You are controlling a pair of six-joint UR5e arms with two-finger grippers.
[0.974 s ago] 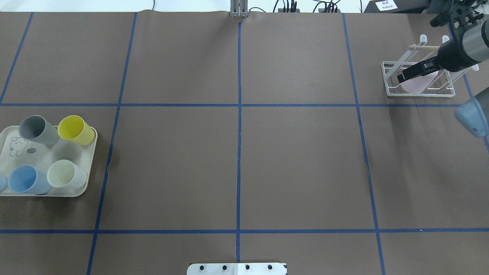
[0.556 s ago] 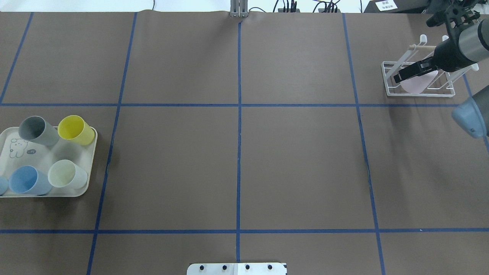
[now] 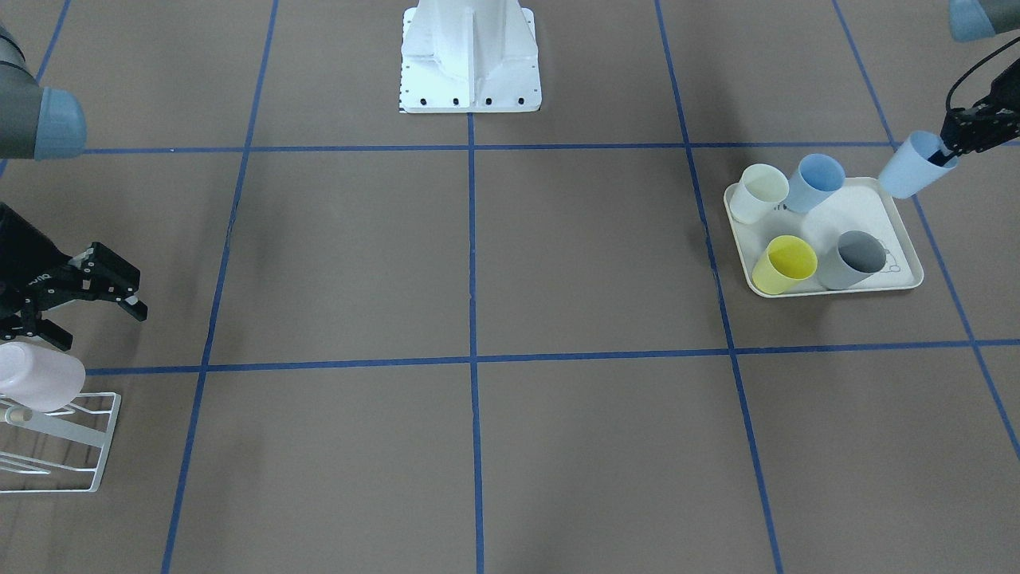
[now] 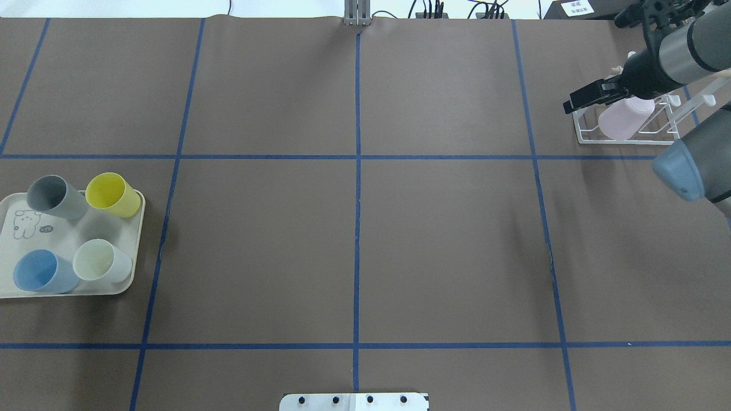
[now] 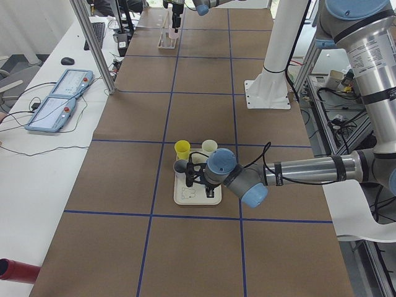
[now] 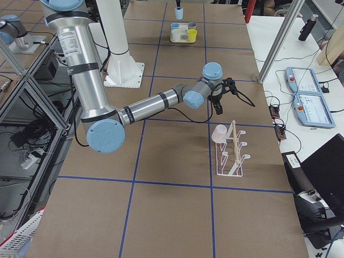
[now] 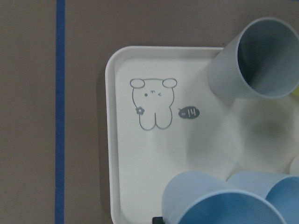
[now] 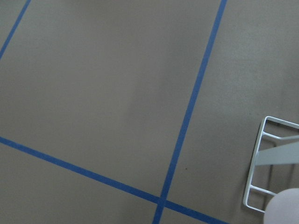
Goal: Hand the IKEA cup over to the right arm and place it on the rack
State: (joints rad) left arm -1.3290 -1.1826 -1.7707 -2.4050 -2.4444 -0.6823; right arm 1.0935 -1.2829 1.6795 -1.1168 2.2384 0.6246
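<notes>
The right jaws, at the end of the right arm (image 4: pixel 674 51), stood wide apart and held nothing, hanging above the bench (image 4: pixel 445 245). Just beside them, toward the wrist and not touching them, the pink cup (image 4: pixel 622 117) sat tilted on the rods of the white wire rack (image 6: pixel 231 158).

The left jaws were closed on the rim of a pale blue cup (image 3: pixel 908 167), one of them inside its mouth. The cup hung tilted below them, off the tray (image 3: pixel 891 223) and just beside its corner; its base hung clear of the bench. Beyond that held cup, well clear of the left jaws, the tray carried four more: a cream cup (image 3: pixel 757 193) and a blue cup (image 3: pixel 817 179) on the nearer side, a yellow cup (image 3: pixel 785 265) and a grey cup (image 3: pixel 857 259) on the farther. The wrist view showed the tray's bear print under the left jaws.
</notes>
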